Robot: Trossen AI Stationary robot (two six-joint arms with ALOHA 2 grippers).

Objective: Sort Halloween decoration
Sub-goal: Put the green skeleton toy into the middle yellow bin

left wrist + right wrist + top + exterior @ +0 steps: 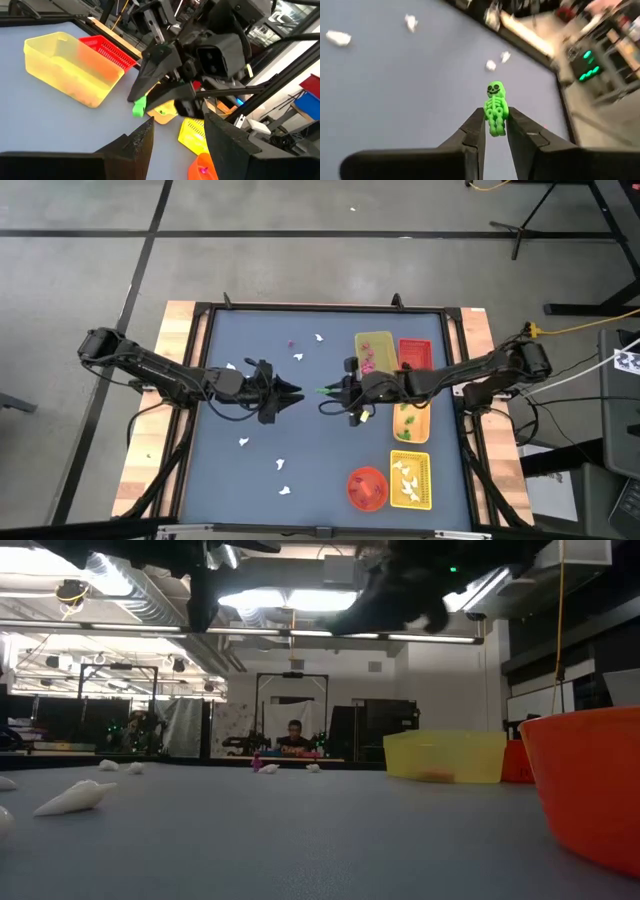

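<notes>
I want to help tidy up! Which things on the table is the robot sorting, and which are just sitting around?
Being sorted:
- green skeleton, held in the right gripper
- white ghost pieces scattered on the mat
- pink bits in the yellow tray

Just there:
- red tray
- orange bowl
- left gripper, open and empty

One camera high up looking straight down on the whole bench (300, 410), one low at bench top looking across into the room, one close on each wrist, all but the right wrist one sharing the yellow tray (70, 70).
</notes>
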